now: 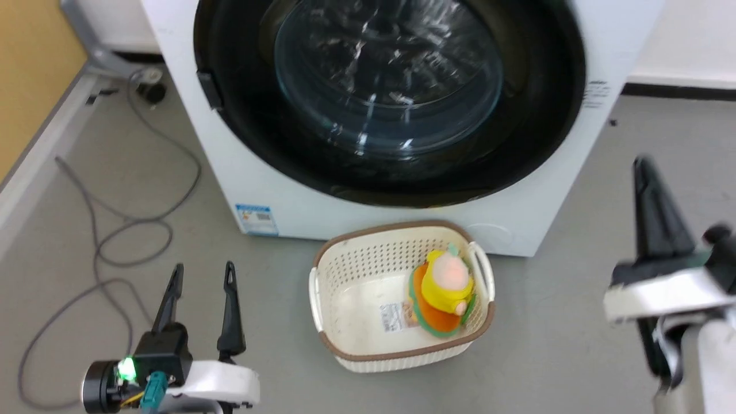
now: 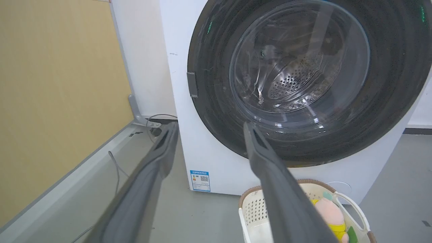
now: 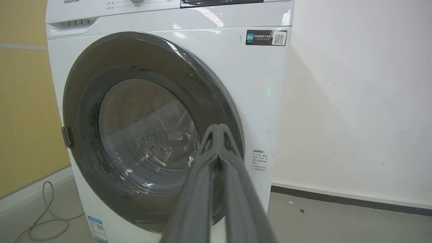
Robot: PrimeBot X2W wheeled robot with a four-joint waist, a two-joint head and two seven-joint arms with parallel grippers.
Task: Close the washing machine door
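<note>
The white washing machine (image 1: 276, 190) fills the top of the head view. Its round glossy black door (image 1: 535, 115) lies flat against the front, glass bowl window at centre. The same door (image 2: 216, 87) appears in the left wrist view and the door (image 3: 84, 91) in the right wrist view, flush with the machine (image 3: 260, 91). My left gripper (image 1: 203, 273) is open low at the left, well clear of the machine; its two fingers stand apart. My right gripper (image 1: 644, 167) is at the right, off the machine's corner, fingers pressed together on nothing. The right gripper (image 3: 218, 127) points toward the door's right side.
A cream perforated laundry basket (image 1: 356, 264) with a yellow and orange plush toy (image 1: 445, 287) stands on the grey floor just before the machine. Grey cables (image 1: 115, 230) loop on the floor at the left, along a yellow wall panel (image 1: 29, 75).
</note>
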